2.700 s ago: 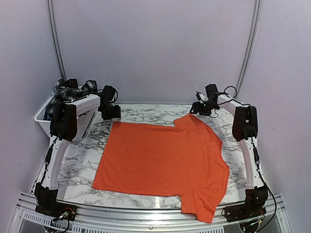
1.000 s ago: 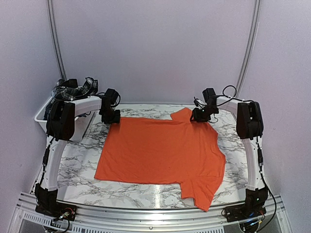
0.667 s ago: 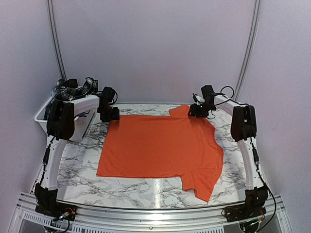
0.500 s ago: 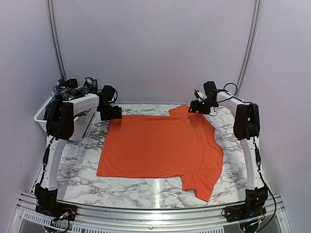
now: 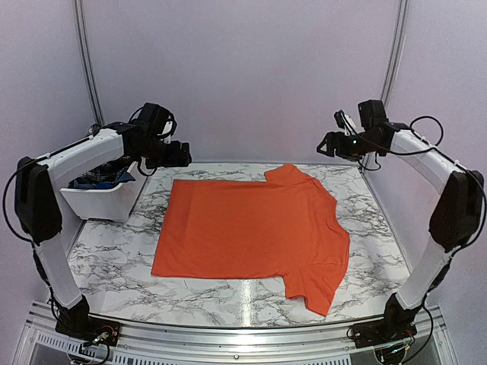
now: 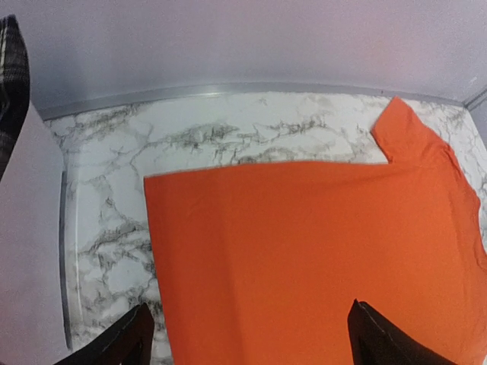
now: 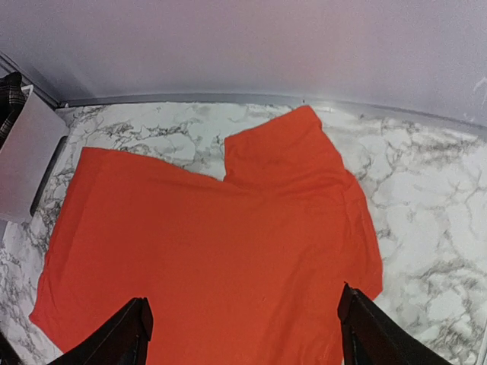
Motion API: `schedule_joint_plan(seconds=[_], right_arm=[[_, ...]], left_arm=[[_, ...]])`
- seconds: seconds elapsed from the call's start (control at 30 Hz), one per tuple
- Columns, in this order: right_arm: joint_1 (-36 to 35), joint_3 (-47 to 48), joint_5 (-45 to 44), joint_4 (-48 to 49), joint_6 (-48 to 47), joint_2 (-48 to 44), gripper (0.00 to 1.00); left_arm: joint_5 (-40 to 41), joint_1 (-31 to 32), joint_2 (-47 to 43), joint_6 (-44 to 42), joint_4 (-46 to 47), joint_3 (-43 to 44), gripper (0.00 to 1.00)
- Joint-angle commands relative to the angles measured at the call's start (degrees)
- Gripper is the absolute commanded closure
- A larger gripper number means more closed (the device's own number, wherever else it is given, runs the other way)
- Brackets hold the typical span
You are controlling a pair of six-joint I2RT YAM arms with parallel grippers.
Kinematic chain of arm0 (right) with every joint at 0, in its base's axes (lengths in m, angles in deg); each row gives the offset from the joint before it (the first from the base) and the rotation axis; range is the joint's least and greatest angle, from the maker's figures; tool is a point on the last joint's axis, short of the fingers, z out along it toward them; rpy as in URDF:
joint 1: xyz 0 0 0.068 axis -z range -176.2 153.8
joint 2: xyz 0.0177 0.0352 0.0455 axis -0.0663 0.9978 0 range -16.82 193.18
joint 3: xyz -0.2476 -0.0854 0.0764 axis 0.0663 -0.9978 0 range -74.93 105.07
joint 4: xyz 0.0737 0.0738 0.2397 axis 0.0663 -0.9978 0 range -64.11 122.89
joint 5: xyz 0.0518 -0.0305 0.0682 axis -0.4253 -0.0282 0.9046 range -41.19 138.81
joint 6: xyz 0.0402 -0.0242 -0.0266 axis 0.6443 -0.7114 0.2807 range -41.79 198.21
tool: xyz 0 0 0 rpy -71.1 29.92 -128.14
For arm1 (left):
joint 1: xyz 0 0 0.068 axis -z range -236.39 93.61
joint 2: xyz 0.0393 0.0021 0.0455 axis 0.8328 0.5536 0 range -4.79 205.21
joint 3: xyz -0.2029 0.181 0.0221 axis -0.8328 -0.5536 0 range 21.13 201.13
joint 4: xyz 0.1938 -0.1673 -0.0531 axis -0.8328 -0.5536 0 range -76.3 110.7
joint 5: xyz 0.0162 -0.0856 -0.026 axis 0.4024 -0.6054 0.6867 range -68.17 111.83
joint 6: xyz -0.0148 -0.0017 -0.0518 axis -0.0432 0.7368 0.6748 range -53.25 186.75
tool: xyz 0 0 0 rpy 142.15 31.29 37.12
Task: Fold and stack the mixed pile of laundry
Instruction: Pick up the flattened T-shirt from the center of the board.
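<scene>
The bright orange T-shirt (image 5: pixel 251 228) lies spread flat on the marble table (image 5: pixel 114 251), one sleeve at the far edge and one at the near right. My left gripper (image 5: pixel 179 154) hangs open in the air above the shirt's far left corner. In the left wrist view the left gripper (image 6: pixel 251 346) has only orange cloth (image 6: pixel 304 251) far below its wide jaws. My right gripper (image 5: pixel 327 144) hovers open above the far sleeve, and its wrist view shows the same: the right gripper (image 7: pixel 247 334) is empty over the shirt (image 7: pixel 221 258). A black-and-white plaid piece (image 6: pixel 9 76) shows at the bin.
A white plastic bin (image 5: pixel 99 199) stands at the table's far left, with bluish cloth (image 5: pixel 97 179) inside, partly hidden by my left arm. Bare marble borders the shirt on all sides. The back wall rises just behind the table.
Both grippers opened, let go of the shirt's far edge and rose up and outward. The shirt had been drawn toward the far side and now lies still and flat.
</scene>
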Motion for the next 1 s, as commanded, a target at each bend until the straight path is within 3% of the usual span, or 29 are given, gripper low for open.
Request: schedule_joint_plan(seconds=[0.0, 0.27, 0.4, 0.63, 0.8, 0.97], right_arm=[[-1.0, -15.6, 1.6, 0.0, 4.8, -12.3, 0.20], [-5.4, -41.7, 1.2, -3.3, 15.4, -36.1, 0.25], [-7.4, -51.7, -0.2, -5.9, 21.9, -44.6, 0.30], [-10.9, -63.0, -0.1, -8.1, 33.6, -52.9, 0.49], [-14.8, -67.2, 1.0, -6.4, 39.2, -52.8, 0.51], [-20.8, -66.7, -3.3, -8.4, 41.7, -50.2, 0.57]], left_arm=[[3.4, 2.4, -10.5, 4.3, -1.4, -14.4, 0.09], [6.1, 11.1, -31.4, 19.2, 0.4, -40.2, 0.10], [8.0, 14.7, -37.1, 26.8, 0.5, -47.8, 0.11], [9.9, 16.4, -38.3, 34.2, 0.5, -52.0, 0.13], [11.0, 16.4, -34.6, 37.9, 0.4, -50.8, 0.14], [11.3, 16.4, -32.5, 40.2, 0.2, -50.0, 0.14]])
